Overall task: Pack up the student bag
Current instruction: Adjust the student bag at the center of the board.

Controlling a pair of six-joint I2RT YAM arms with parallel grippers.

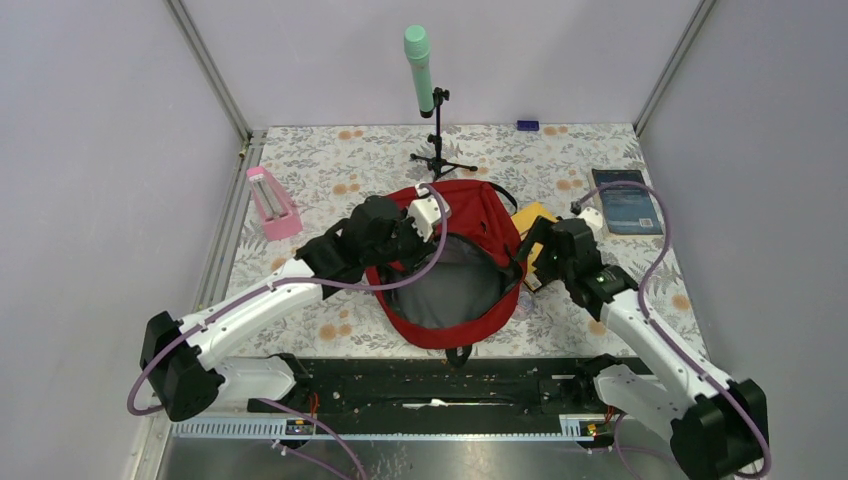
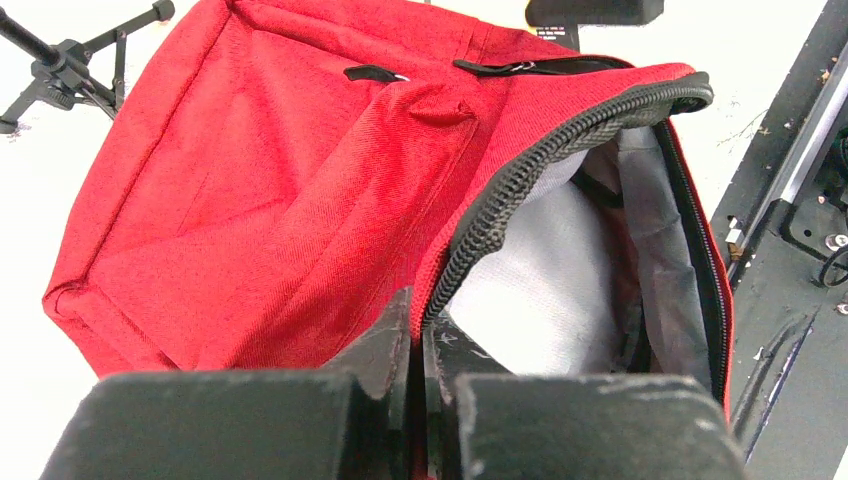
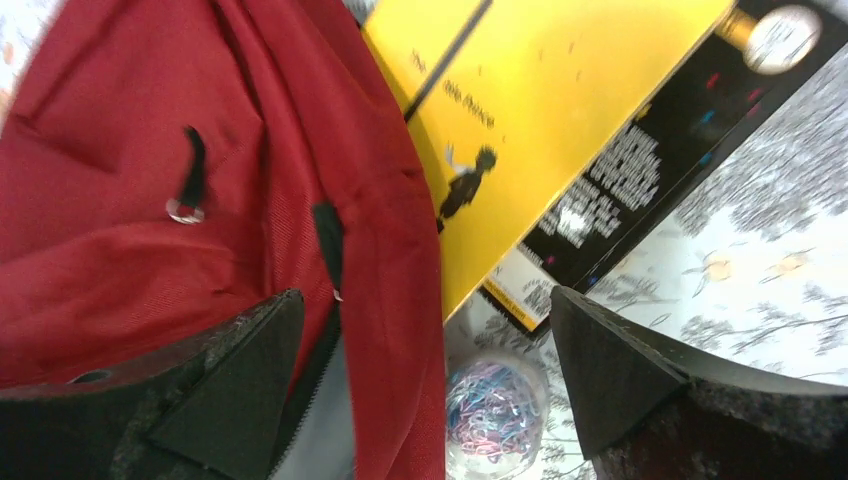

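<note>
The left claw (image 2: 421,325) was pinched shut on the zippered rim of the large red fabric backpack (image 2: 250,180), which spread ahead of it. The right claw (image 3: 422,300) gaped wide, gripping nothing, astride the backpack's edge, with a flat yellow book (image 3: 560,110) just beyond.

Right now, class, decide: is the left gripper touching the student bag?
Touching. The left wrist view shows the left gripper with its jaws shut on the zippered rim of the student bag.
</note>
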